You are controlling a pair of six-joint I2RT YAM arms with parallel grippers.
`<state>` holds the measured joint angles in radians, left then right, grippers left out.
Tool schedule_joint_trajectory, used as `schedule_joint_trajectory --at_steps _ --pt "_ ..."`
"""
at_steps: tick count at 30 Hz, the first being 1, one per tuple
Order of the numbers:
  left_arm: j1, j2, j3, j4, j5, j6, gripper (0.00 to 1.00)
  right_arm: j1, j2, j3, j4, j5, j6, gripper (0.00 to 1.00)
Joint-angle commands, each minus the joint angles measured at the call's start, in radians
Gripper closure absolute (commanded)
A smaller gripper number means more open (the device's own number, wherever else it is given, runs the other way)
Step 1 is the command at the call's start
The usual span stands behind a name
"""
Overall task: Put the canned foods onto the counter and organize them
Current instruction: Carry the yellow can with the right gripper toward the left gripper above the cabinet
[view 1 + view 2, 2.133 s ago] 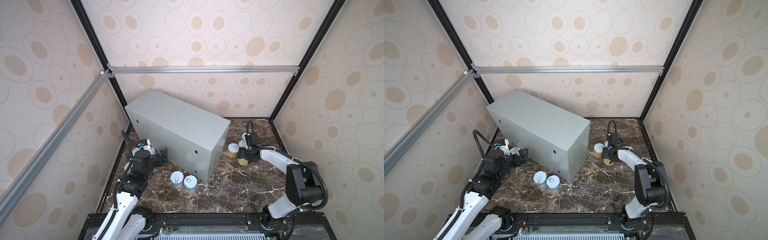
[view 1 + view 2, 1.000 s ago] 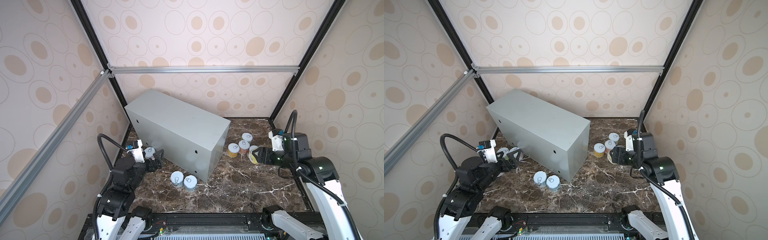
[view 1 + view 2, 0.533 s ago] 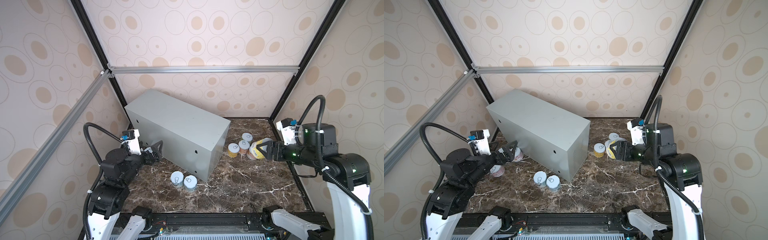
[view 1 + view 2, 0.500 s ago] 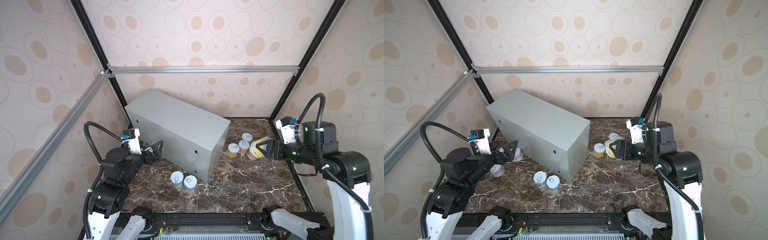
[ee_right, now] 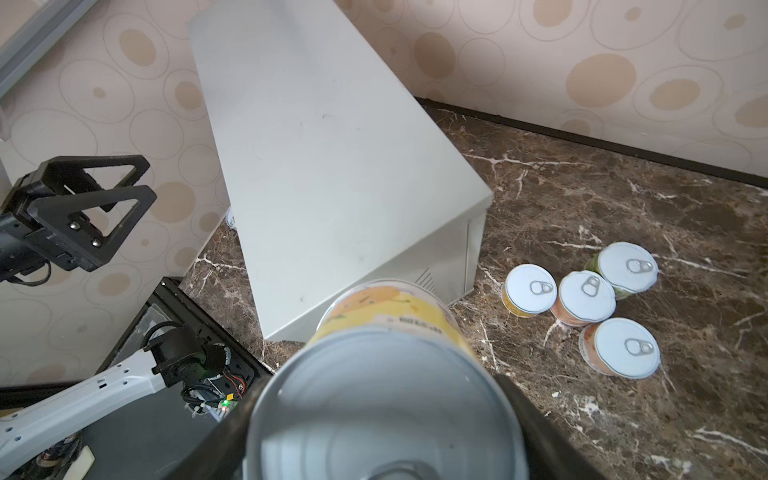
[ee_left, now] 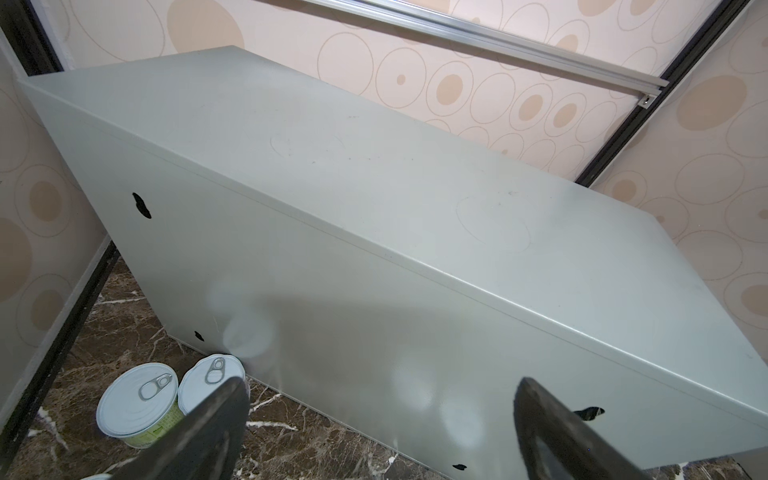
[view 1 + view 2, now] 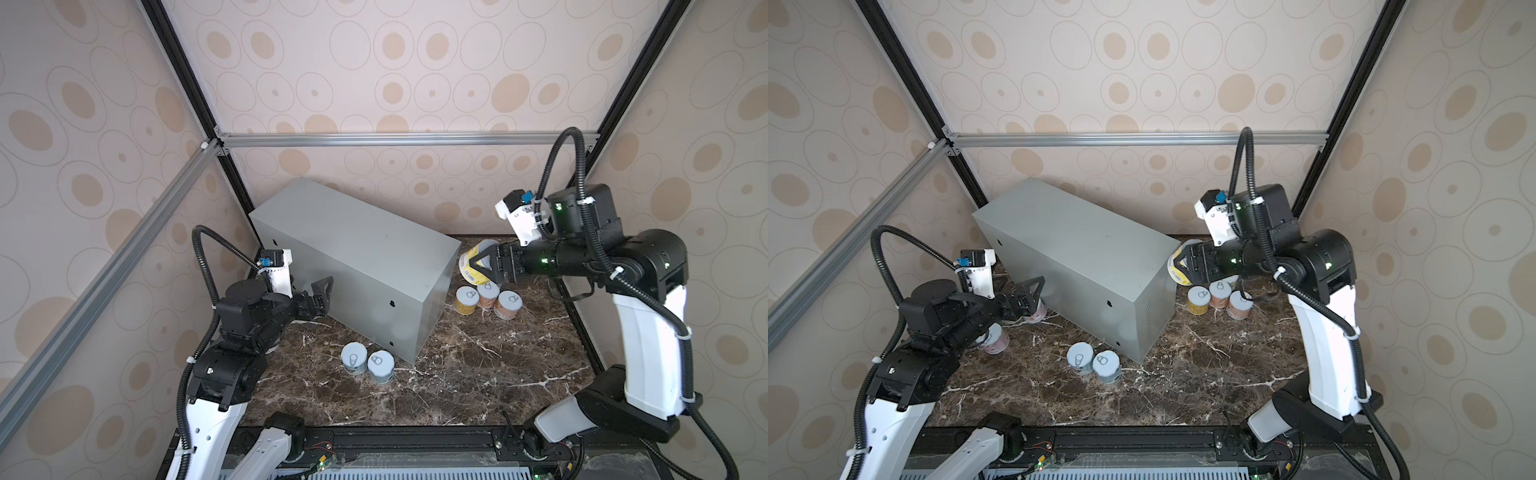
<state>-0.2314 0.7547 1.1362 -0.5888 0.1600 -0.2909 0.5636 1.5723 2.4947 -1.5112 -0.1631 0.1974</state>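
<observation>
Right pincer (image 7: 482, 262) grips a short round yellow-labelled can (image 7: 466, 268) aloft, just beside the right end of the large grey metal box desk (image 7: 353, 249); left pincer (image 7: 322, 295) gapes empty before its front side.

The right gripper (image 7: 478, 259) lifted the short round yellow-labelled can (image 7: 464, 270) off the dark brown marble floor (image 7: 457, 374) up beside the right end of the large grey metal box (image 7: 357, 249), while the empty left gripper (image 7: 322, 296), jaws spread wide, rose from the floor on the left.
</observation>
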Motion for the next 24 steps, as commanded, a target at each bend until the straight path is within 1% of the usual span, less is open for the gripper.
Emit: schedule_joint_trajectory --at_steps 1,6,8,10,16,18,21,24 --pt "-0.003 -0.003 0.032 0.026 0.019 0.028 0.01 0.055 0.061 0.1 0.003 0.039 -0.013 0.81" --pt "-0.003 -0.012 0.018 0.032 0.018 0.029 0.01 0.14 0.145 0.135 0.046 0.069 -0.015 0.8" --pt "-0.003 -0.014 0.008 0.037 0.018 0.03 0.01 0.162 0.173 0.139 0.064 0.075 -0.016 0.78" --pt "-0.005 -0.018 -0.002 0.039 0.019 0.031 0.01 0.179 0.199 0.146 0.076 0.079 -0.018 0.76" --pt "-0.007 -0.025 -0.026 0.049 0.029 0.025 0.01 0.207 0.263 0.156 0.102 0.083 -0.02 0.75" --pt "-0.009 -0.026 -0.031 0.05 0.031 0.025 0.01 0.21 0.279 0.156 0.113 0.082 -0.021 0.74" --pt "-0.013 -0.026 -0.033 0.05 0.033 0.026 0.01 0.21 0.305 0.156 0.132 0.07 -0.023 0.66" --pt "-0.014 -0.026 -0.031 0.048 0.035 0.026 0.01 0.21 0.329 0.157 0.152 0.055 -0.022 0.56"
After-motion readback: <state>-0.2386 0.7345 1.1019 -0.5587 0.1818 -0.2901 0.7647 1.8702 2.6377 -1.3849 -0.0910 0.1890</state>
